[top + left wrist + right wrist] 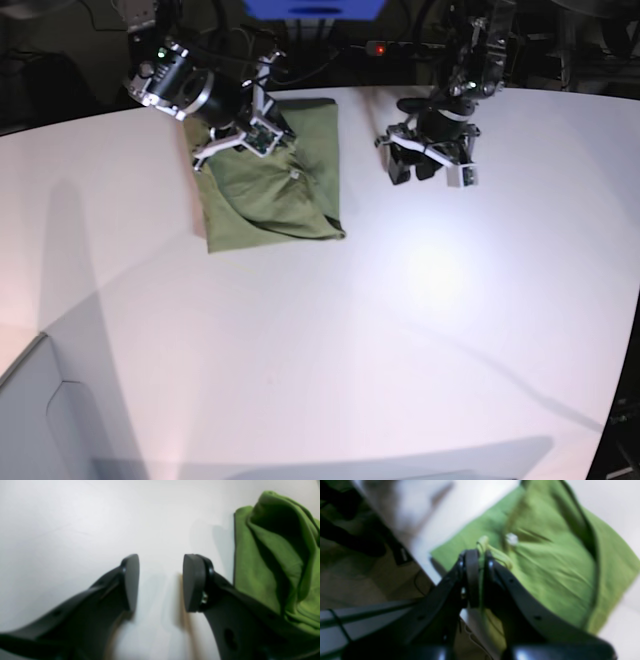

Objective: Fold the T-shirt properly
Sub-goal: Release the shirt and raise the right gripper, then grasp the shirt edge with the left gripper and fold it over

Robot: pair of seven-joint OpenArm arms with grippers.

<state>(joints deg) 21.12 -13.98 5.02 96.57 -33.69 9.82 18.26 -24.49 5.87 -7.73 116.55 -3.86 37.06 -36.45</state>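
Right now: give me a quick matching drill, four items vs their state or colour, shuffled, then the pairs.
Column one:
1. left gripper
2. right gripper
3. T-shirt
4. neck label

Column two:
A. small and white
B. jaws shut on a fold of cloth
C. green, partly folded on the white table
D. jaws open over bare table, holding nothing

Pairs: 1-D, 2-B, 3-C, 4-A

The T-shirt (pixel 275 562) lies inside the base view's frame, left of centre, fairly sharp.
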